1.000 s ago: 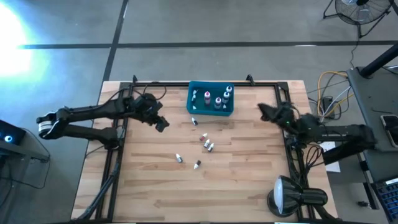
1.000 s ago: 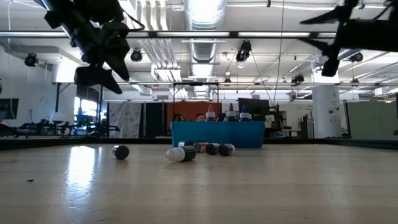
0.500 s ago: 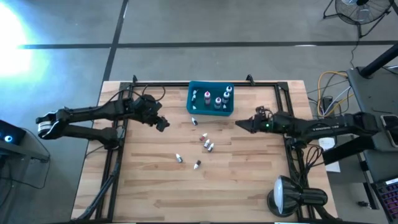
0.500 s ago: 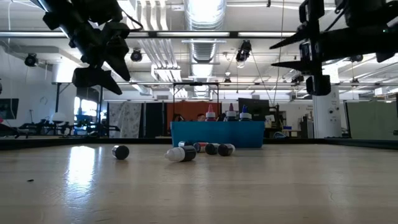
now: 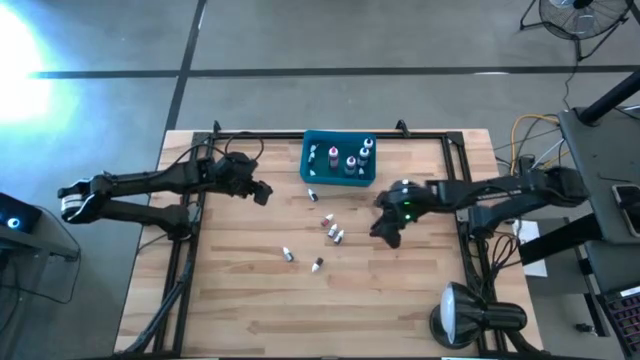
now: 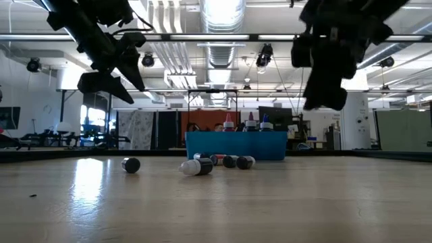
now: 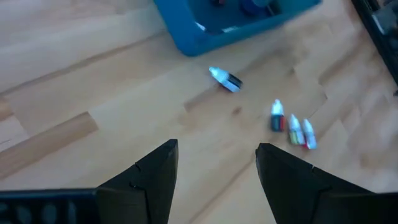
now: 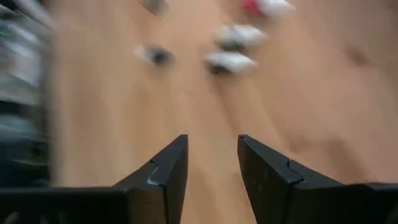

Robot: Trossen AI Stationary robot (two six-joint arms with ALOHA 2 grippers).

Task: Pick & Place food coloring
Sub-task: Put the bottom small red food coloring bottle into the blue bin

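Observation:
Several tiny food coloring bottles lie on their sides mid-table: one (image 5: pixel 312 194) just in front of the teal bin (image 5: pixel 338 160), a cluster of three (image 5: pixel 333 230), and two nearer ones (image 5: pixel 288 254) (image 5: pixel 318 264). More bottles stand upright in the bin (image 6: pixel 236 145). My left gripper (image 5: pixel 262 194) hovers open to the left of the bin; its wrist view shows the nearest bottle (image 7: pixel 225 79) ahead. My right gripper (image 5: pixel 385 232) hangs open, slanting down, just right of the cluster, with blurred bottles (image 8: pixel 230 61) ahead of its fingers (image 8: pixel 211 149).
A black frame rail (image 5: pixel 330 133) runs around the table's far and side edges. A lamp head (image 5: pixel 460 315) sits at the near right corner. Bare wood spreads across the near half of the table (image 5: pixel 300 310).
My right gripper has swung in from the table's right edge toward the left and the near edge, ending beside the cluster of loose bottles. It has tipped from roughly level to slanting down. The bottles have stayed where they were.

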